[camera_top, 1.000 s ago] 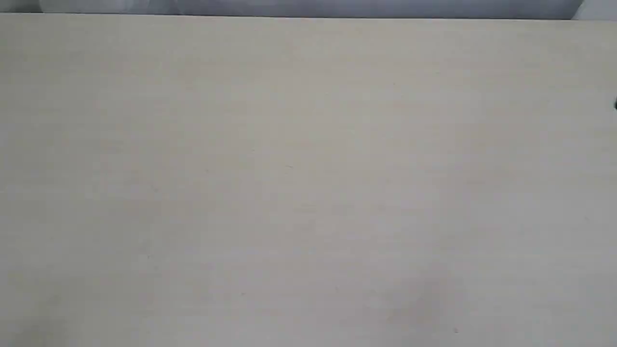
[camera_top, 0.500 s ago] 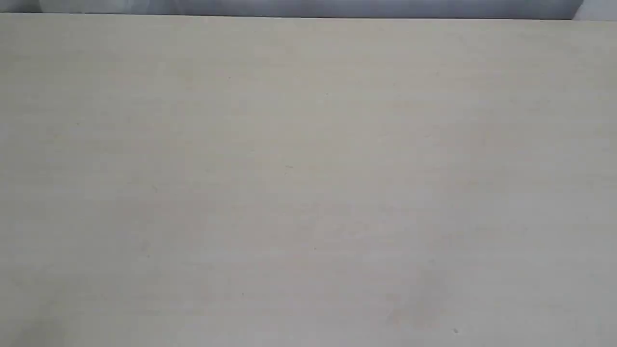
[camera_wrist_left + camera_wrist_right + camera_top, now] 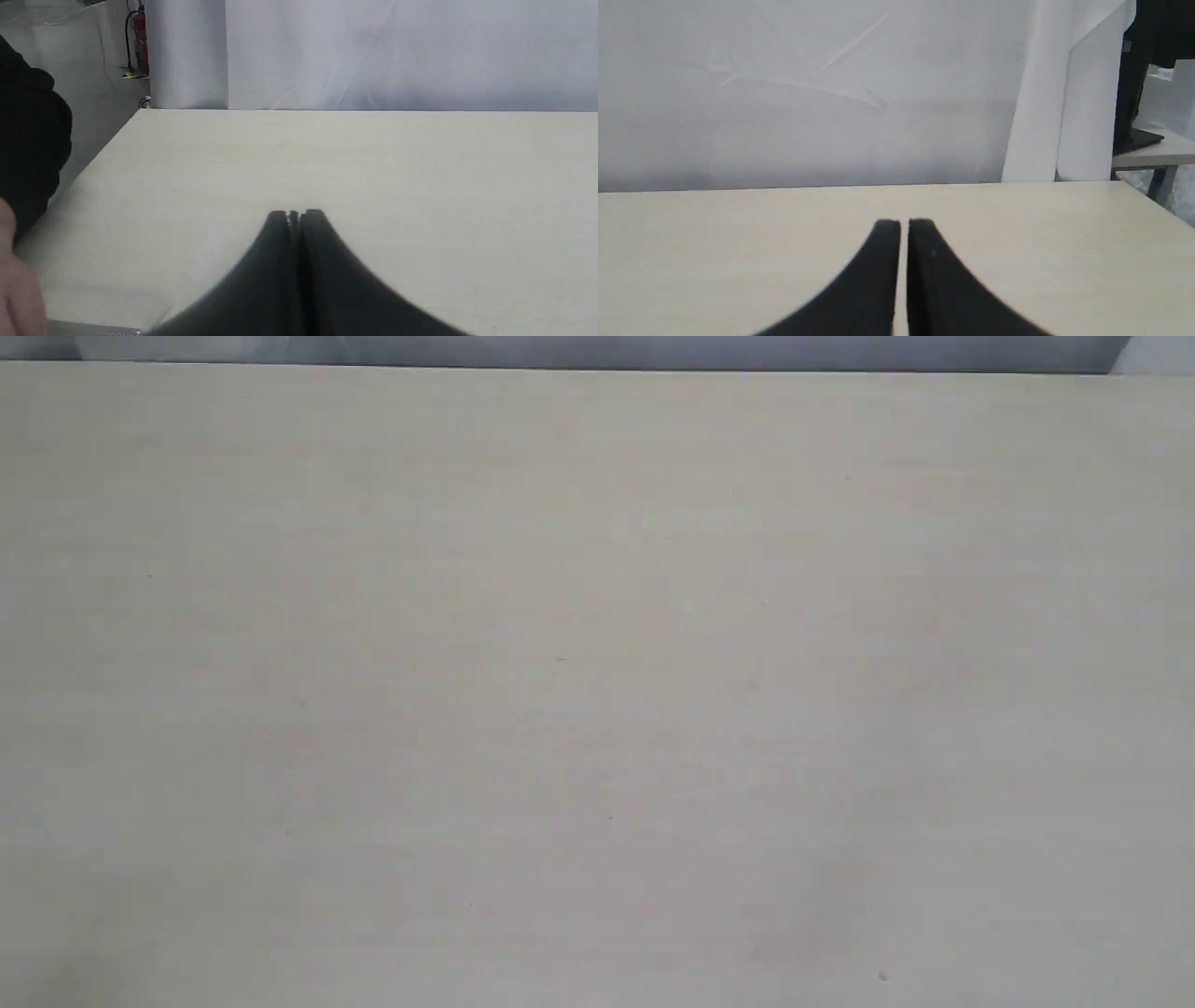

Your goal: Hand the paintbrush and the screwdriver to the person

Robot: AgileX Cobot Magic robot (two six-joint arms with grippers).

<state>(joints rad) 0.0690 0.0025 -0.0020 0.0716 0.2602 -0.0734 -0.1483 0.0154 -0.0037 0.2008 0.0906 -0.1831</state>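
ITEM 1: person's hand (image 3: 14, 280). Bare skin below a black sleeve (image 3: 28, 140), over the near left corner of the table (image 3: 327, 158), caught only by your left wrist camera. A silvery strip (image 3: 93, 330) lay beside it, too cropped to name.

ITEM 2: left gripper (image 3: 295, 214). Jaws pressed together, nothing between them, held well above bare tabletop.

ITEM 3: right gripper (image 3: 903, 224). Jaws drawn to a hairline slit, likewise empty, over bare tabletop.

ITEM 4: paintbrush, screwdriver. Neither was found in any view. The exterior view held the table alone, with no arm in it.

HANDLING NOTE: with both tools absent and both arms drawn back, the handover looked finished or nearly so. You did best to keep the arms parked and the jaws closed while the hand remained near, and to confirm where both tools were before counting the job done.

CHANGE: a second before, a dark speck sat at the right edge of the exterior view. It had gone by this moment, and the tabletop was otherwise as it had been
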